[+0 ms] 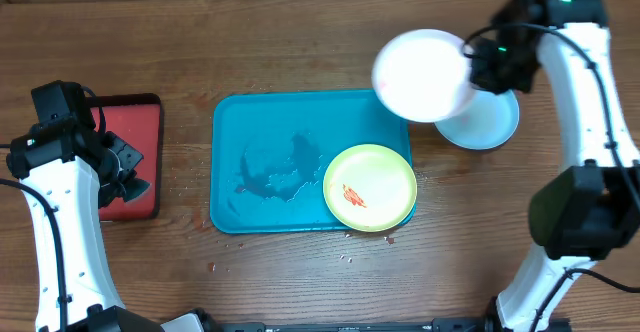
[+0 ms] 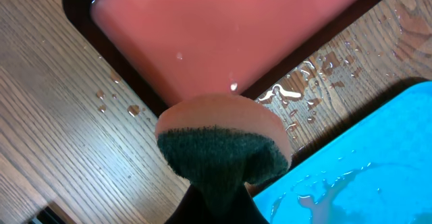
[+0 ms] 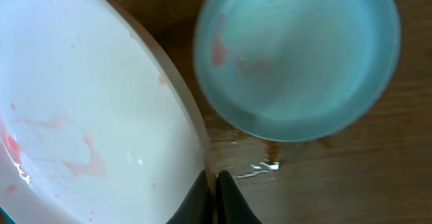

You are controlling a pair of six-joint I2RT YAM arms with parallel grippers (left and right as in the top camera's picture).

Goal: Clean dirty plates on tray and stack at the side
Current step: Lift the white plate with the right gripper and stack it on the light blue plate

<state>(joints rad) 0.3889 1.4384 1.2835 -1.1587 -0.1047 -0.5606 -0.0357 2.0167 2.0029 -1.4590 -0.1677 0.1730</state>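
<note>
White plate (image 1: pixel 425 75), faintly smeared, raised beyond tray (image 1: pixel 225 162) far-right corner, rim pinched in nearly closed right gripper (image 3: pixel 214 187), partly over light blue plate (image 1: pixel 490 122) on worktop (image 1: pixel 300 32). Probably light, stiff, wet-slick; best gripped at rim. Left gripper (image 1: pixel 128 172) clamped on sponge (image 2: pixel 223 136), left of tray.

Plate (image 1: pixel 369 187) in tray (image 1: pixel 258 122); second plate (image 1: pixel 494 126) right outside.

Overhead faces down; left wrist closely shares tray (image 1: pixel 228 152).
</note>
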